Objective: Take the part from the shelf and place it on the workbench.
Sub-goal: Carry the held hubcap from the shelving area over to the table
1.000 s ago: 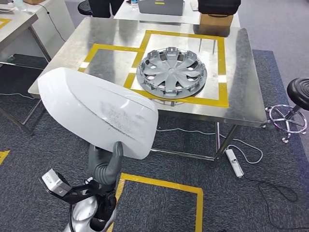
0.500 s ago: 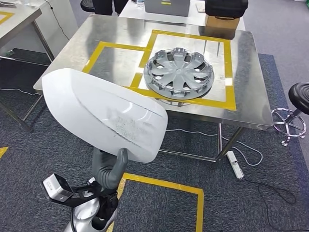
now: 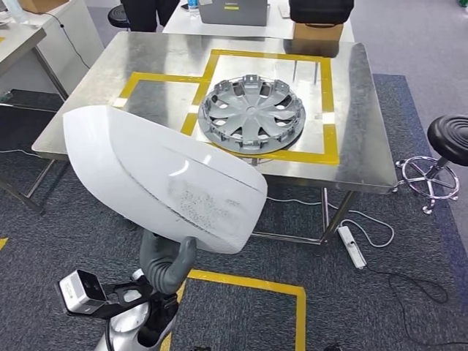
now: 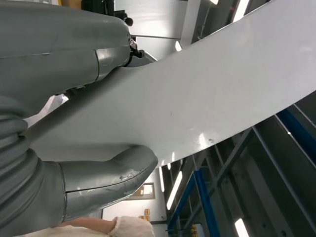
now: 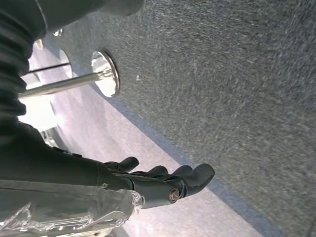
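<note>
My left hand [image 3: 165, 259] grips a large white curved part [image 3: 160, 179] from below and holds it up in front of my body, short of the near edge of the steel workbench [image 3: 165, 55]. In the left wrist view the grey thumb [image 4: 108, 180] and fingers [image 4: 67, 49] clamp the part's white shell [image 4: 209, 94] from both sides. The bench top carries two squares of yellow tape; the left square [image 3: 157, 99] lies just beyond the part. My right hand [image 5: 156, 182] hangs over the carpet with its dark fingers stretched out and nothing in them.
A grey hubcap [image 3: 251, 113] lies in the right taped square. A black stool [image 3: 450, 139] stands right of the bench, and a power strip [image 3: 352, 245] with cables lies under it. Yellow floor tape [image 3: 248, 281] marks the carpet near my feet. Another table [image 3: 22, 36] stands at far left.
The whole view has shifted, so the bench now sits a little further left in the picture. The white part stays in my left hand and reaches slightly further right.
</note>
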Robot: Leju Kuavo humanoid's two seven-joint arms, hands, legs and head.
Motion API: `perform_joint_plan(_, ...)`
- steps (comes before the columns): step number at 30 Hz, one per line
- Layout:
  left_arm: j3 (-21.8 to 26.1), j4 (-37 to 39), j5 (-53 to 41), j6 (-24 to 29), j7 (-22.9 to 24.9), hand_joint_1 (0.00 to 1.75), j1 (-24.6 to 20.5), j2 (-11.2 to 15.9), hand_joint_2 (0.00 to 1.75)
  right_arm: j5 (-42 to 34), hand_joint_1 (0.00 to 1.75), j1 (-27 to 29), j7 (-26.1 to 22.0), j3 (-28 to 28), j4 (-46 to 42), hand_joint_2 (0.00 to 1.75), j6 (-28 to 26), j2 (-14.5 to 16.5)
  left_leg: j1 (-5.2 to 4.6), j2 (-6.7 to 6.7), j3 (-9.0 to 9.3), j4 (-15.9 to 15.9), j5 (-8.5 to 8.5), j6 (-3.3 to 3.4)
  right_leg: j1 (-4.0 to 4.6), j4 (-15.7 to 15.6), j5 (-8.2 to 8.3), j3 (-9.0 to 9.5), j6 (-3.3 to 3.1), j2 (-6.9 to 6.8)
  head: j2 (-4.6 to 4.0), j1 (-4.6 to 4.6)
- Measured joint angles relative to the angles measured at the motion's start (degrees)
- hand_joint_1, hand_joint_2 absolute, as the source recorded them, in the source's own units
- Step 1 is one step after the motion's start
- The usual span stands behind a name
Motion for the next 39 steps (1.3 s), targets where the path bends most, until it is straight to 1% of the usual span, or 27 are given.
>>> perform_joint_plan(1, 0.0, 0.0, 0.1, 0.0, 0.0, 1.75, 0.0, 0.0, 1.75, 0.0, 0.00, 0.0, 0.0, 0.0, 0.0, 1.75, 0.0, 0.0, -0.04, -0.03, 1.60, -4.1, 2.18, 0.27, 0.15, 0.2, -0.41, 0.24, 0.27, 0.19, 0.00, -0.03)
perform_joint_plan(2, 0.0, 0.0, 0.2, 0.0, 0.0, 1.75, 0.0, 0.0, 1.75, 0.0, 0.00, 0.0, -0.1, 0.0, 0.0, 1.75, 0.0, 0.0, -0.06, -0.05, 2.78, -7.1, 3.49, 0.55, 0.30, 0.2, -0.80, 0.38, 0.56, 0.32, 0.00, 0.00)
perform_joint_plan(3, 0.1, 0.0, 0.2, 0.0, 0.0, 1.75, 0.0, -0.1, 1.75, 0.0, 0.00, 0.0, -0.1, 0.0, 0.0, 1.75, 0.0, 0.0, -0.11, -0.08, 3.44, -8.8, 3.98, 0.84, 0.42, 0.2, -1.14, 0.41, 0.87, 0.41, 0.00, 0.02)
perform_joint_plan(6, 0.3, 0.0, 0.3, 0.0, 0.0, 1.75, 0.1, -0.3, 1.75, 0.0, 0.00, 0.0, -0.1, 0.0, 0.0, 1.75, 0.0, 0.0, -0.04, -0.12, 3.79, -9.4, 3.59, 1.71, 0.41, -0.1, -1.90, 0.64, 1.84, 0.25, 0.00, 0.19)
perform_joint_plan(7, 0.4, 0.0, 0.3, 0.0, 0.0, 1.75, 0.1, -0.4, 1.75, 0.0, 0.00, 0.0, -0.1, 0.0, 0.0, 1.75, 0.0, 0.0, 0.07, -0.11, 3.95, -9.5, 3.51, 2.02, 0.38, 0.9, -2.64, 0.32, 2.15, 0.04, 0.00, 0.32)
perform_joint_plan(8, 0.4, 0.0, 0.3, 0.0, 0.0, 1.75, 0.1, -0.6, 1.75, 0.0, 0.00, 0.0, -0.1, 0.0, 0.0, 1.75, 0.0, 0.0, 0.21, -0.10, 4.12, -9.7, 3.45, 2.30, 0.35, 3.1, -3.95, -0.66, 2.42, -0.17, 0.00, 0.42)
perform_joint_plan(10, 0.5, 0.0, 0.3, 0.0, 0.0, 1.75, 0.1, -0.7, 1.75, 0.0, 0.00, 0.0, -0.1, 0.0, 0.0, 1.75, 0.0, 0.0, 0.23, -0.07, 4.27, -9.7, 3.18, 2.70, 0.27, 10.6, -7.50, -4.61, 2.78, -0.52, 0.00, 0.66)
perform_joint_plan(11, 0.6, 0.0, 0.3, 0.0, 0.0, 1.75, 0.1, -0.7, 1.75, 0.0, 0.00, 0.1, -0.1, 0.0, 0.0, 1.75, 0.0, 0.0, 0.21, -0.09, 4.33, -9.7, 3.06, 2.79, 0.24, 14.2, -8.68, -6.75, 2.91, -0.56, 0.00, 0.66)
perform_joint_plan(12, 0.6, 0.0, 0.2, 0.0, 0.0, 1.75, 0.2, -0.6, 1.75, 0.0, 0.00, 0.1, -0.1, 0.0, 0.0, 1.75, 0.0, 0.0, 0.19, -0.12, 4.45, -9.7, 2.92, 2.82, 0.23, 16.1, -8.72, -8.16, 2.98, -0.57, 0.00, 0.67)
perform_joint_plan(13, 0.7, 0.1, 0.1, -0.1, 0.0, 1.75, 0.3, -0.6, 1.75, 0.0, 0.00, 0.2, -0.1, 0.0, 0.0, 1.75, 0.1, -0.1, 0.18, -0.15, 4.66, -9.7, 2.75, 2.79, 0.22, 15.9, -7.59, -8.53, 2.98, -0.58, 0.00, 0.68)
perform_joint_plan(14, 0.7, 0.1, -0.1, -0.2, 0.0, 1.75, 0.3, -0.6, 1.75, 0.0, 0.00, 0.2, -0.1, 0.0, 0.0, 1.75, 0.2, -0.1, 0.20, -0.20, 4.96, -9.7, 2.55, 2.69, 0.21, 13.3, -5.40, -7.75, 2.92, -0.61, 0.00, 0.68)
perform_joint_plan(16, 0.7, 0.1, -0.6, -0.7, -0.1, 1.75, 0.5, -0.4, 1.75, 0.0, 0.00, 0.1, -0.1, 0.0, 0.0, 1.75, 0.3, -0.2, 0.08, -0.27, 5.50, -9.5, 2.11, 2.27, 0.21, 5.4, -0.78, -4.48, 2.76, -0.78, 0.00, 0.72)
perform_joint_plan(17, 0.7, 0.1, -0.8, -0.9, -0.1, 1.75, 0.5, -0.4, 1.75, 0.1, 0.00, 0.1, -0.1, 0.0, 0.0, 1.75, 0.4, -0.2, -0.05, -0.30, 5.62, -9.4, 1.96, 2.00, 0.20, 2.4, 0.58, -3.23, 2.55, -0.81, 0.00, 0.69)
perform_joint_plan(18, 0.7, 0.2, -0.9, -1.1, -0.1, 1.75, 0.5, -0.4, 1.75, 0.1, 0.00, 0.1, -0.1, 0.0, 0.0, 1.75, 0.5, -0.2, -0.17, -0.31, 5.65, -9.4, 1.90, 1.76, 0.24, 0.9, 1.12, -2.60, 2.31, -0.80, 0.00, 0.61)
perform_joint_plan(22, 0.7, 0.3, -1.4, -1.3, -0.2, 1.75, 0.7, -0.4, 1.75, 0.1, 0.00, 0.2, -0.1, 0.0, 0.0, 1.75, 0.6, -0.3, -0.12, -0.28, 5.45, -8.8, 1.39, 0.65, 0.22, 0.4, 0.92, -2.46, 0.62, -0.50, 0.00, 0.33)
perform_joint_plan(24, 0.7, 0.3, -2.0, -1.5, -0.2, 1.75, 0.9, -0.3, 1.75, 0.4, 0.00, 0.2, -0.1, 0.0, 0.0, 1.75, 0.7, -0.3, -0.02, -0.25, 3.06, -4.0, -1.02, 0.08, 0.08, 0.2, 0.27, -2.20, -0.32, -0.43, 0.00, 0.05)
perform_joint_plan(26, 0.7, 0.2, -3.0, -1.6, -0.2, 1.75, 1.7, -0.1, 1.75, 0.7, 0.00, 0.3, -0.1, 0.2, 0.0, 1.75, 0.9, -0.4, 0.08, -0.23, -1.12, 3.9, -3.97, -0.21, 0.10, 0.2, -0.26, -1.67, -0.65, -0.43, 0.00, -0.15)
perform_joint_plan(27, 0.8, 0.2, -3.4, -1.5, -0.2, 1.75, 2.2, 0.1, 1.75, 0.7, 0.00, 0.4, -0.1, 0.4, 0.0, 1.75, 1.0, -0.4, 0.09, -0.23, -2.60, 6.5, -4.42, -0.23, 0.11, 0.2, -0.43, -1.25, -0.57, -0.45, 0.00, -0.16)
perform_joint_plan(28, 0.8, 0.2, -3.6, -1.4, -0.2, 1.75, 2.7, 0.2, 1.75, 0.8, 0.00, 0.4, -0.1, 0.5, 0.0, 1.75, 1.0, -0.4, 0.09, -0.23, -3.16, 7.1, -3.73, -0.17, 0.11, 0.2, -0.52, -0.74, -0.43, -0.45, 0.00, -0.18)
perform_joint_plan(29, 0.8, 0.2, -3.8, -1.2, -0.2, 1.75, 3.0, 0.3, 1.75, 0.8, 0.00, 0.5, -0.1, 0.6, 0.0, 1.75, 1.0, -0.3, 0.08, -0.23, -2.65, 5.6, -1.98, -0.04, 0.10, 0.3, -0.64, -0.17, -0.26, -0.43, 0.00, -0.18)
perform_joint_plan(31, 0.9, 0.2, -3.8, -0.8, -0.2, 1.75, 3.3, 0.4, 1.75, 0.8, 0.00, 0.5, -0.1, 0.7, 0.0, 1.75, 1.0, -0.3, 0.04, -0.25, 0.38, -1.5, 2.72, 0.36, 0.16, 0.3, -1.30, 0.86, 0.16, -0.30, 0.00, -0.16)
perform_joint_plan(32, 0.9, 0.2, -3.8, -0.7, -0.2, 1.75, 3.4, 0.4, 1.75, 0.8, 0.00, 0.5, -0.1, 0.7, 0.0, 1.75, 1.0, -0.3, 0.01, -0.26, 1.93, -4.9, 3.96, 0.58, 0.27, 0.4, -1.70, 1.11, 0.45, -0.22, 0.00, -0.17)
perform_joint_plan(33, 0.9, 0.2, -3.8, -0.6, -0.2, 1.75, 3.5, 0.5, 1.75, 0.8, 0.00, 0.4, -0.1, 0.8, 0.0, 1.75, 0.9, -0.2, -0.04, -0.28, 2.91, -7.2, 4.36, 0.82, 0.36, 0.4, -1.99, 1.18, 0.76, -0.20, 0.00, -0.13)
perform_joint_plan(34, 1.0, 0.2, -3.8, -0.6, -0.2, 1.75, 3.7, 0.5, 1.75, 0.8, 0.00, 0.4, -0.1, 0.9, 0.0, 1.75, 0.9, -0.1, -0.12, -0.33, 3.29, -8.1, 3.94, 1.06, 0.44, 0.3, -2.17, 1.11, 1.08, -0.23, 0.00, -0.11)
perform_joint_plan(37, 1.2, 0.2, -3.8, -0.5, -0.2, 1.75, 3.9, 0.5, 1.75, 0.8, 0.00, 0.4, -0.1, 1.0, 0.0, 1.75, 0.8, 0.0, 0.03, -0.42, 3.62, -8.9, 3.14, 1.94, 0.37, 0.4, -2.88, 1.14, 2.09, -0.48, 0.00, -0.07)
perform_joint_plan(38, 1.3, 0.2, -3.8, -0.4, -0.2, 1.75, 4.0, 0.4, 1.75, 0.8, 0.00, 0.4, -0.1, 1.1, 0.0, 1.75, 0.8, 0.0, 0.16, -0.39, 3.89, -9.0, 2.95, 2.27, 0.35, 1.9, -3.76, 0.51, 2.39, -0.55, 0.00, 0.03)
perform_joint_plan(39, 1.3, 0.2, -3.8, -0.4, -0.2, 1.75, 4.0, 0.4, 1.75, 0.8, 0.00, 0.4, -0.1, 1.1, 0.0, 1.75, 0.8, 0.0, 0.26, -0.34, 4.14, -9.1, 2.77, 2.53, 0.32, 4.6, -5.11, -0.87, 2.62, -0.61, 0.00, 0.11)
